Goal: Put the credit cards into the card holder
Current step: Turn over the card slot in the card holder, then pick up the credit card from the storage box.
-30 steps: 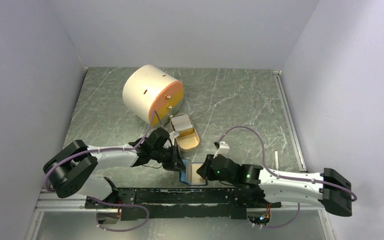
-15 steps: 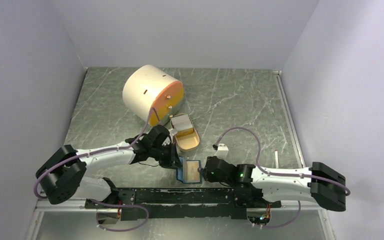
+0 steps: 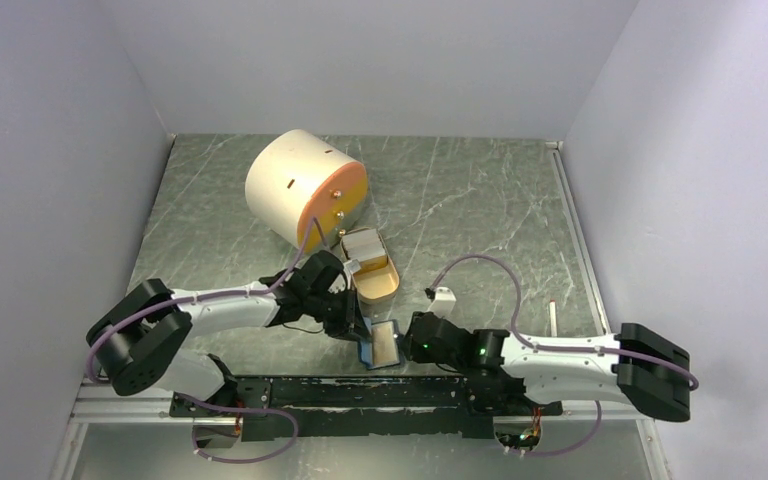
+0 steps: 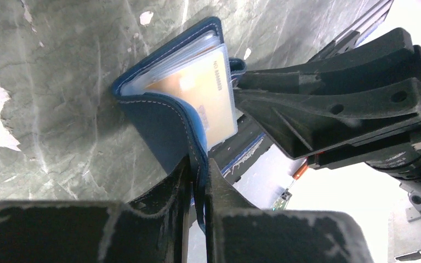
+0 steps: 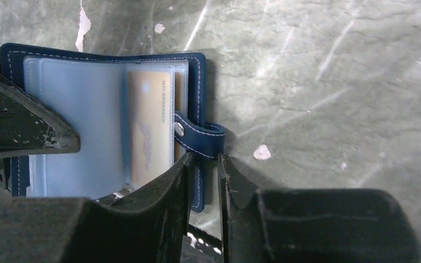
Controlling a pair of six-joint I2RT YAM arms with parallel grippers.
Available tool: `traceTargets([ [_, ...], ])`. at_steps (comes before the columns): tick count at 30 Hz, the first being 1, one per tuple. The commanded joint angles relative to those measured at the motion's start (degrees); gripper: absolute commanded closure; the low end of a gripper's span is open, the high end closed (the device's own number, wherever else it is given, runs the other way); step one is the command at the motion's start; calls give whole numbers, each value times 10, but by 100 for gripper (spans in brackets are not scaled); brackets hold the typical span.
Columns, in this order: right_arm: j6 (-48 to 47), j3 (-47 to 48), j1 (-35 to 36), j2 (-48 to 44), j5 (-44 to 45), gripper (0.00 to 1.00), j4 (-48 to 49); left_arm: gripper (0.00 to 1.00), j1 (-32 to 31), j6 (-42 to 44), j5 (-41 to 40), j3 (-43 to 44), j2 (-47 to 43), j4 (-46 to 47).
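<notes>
The dark blue card holder [image 3: 383, 343] lies open at the table's near edge, between my two grippers. Its light blue sleeves and a tan card in a pocket [image 5: 149, 131] face up. My left gripper [image 4: 197, 164] is shut on the holder's left cover [image 4: 161, 123] and holds that flap raised. My right gripper [image 5: 204, 159] is slightly open at the right cover's edge, just below the snap tab [image 5: 200, 137]. The whitish credit cards [image 3: 364, 247] lie stacked in the tan oval dish [image 3: 382, 285], behind the holder and apart from both grippers.
A big cream cylinder with an orange face [image 3: 300, 190] lies on its side at the back left, next to the dish. A black rail [image 3: 380, 390] runs along the near edge. A thin stick [image 3: 552, 315] lies at the right.
The right arm has moved down a little at the holder. The left gripper has stayed on the left cover, and the holder now looks narrower and more tilted than half a second ago.
</notes>
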Motion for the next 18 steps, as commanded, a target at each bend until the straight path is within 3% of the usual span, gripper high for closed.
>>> traceTargets([
  [1,5,7,4,-69,28,70,-103,85,-6,-2,19,-18,-24,21],
  [7,-61,42,3,-184,85,50,-174,82,2,2,22,-43,-46,24],
  [12,-174,102,2,-186,145,47,-186,78,17,7,24,-53,-59,24],
  [18,-443,152,1,-118,176,47,-75,73,29,-1,30,-72,-79,44],
])
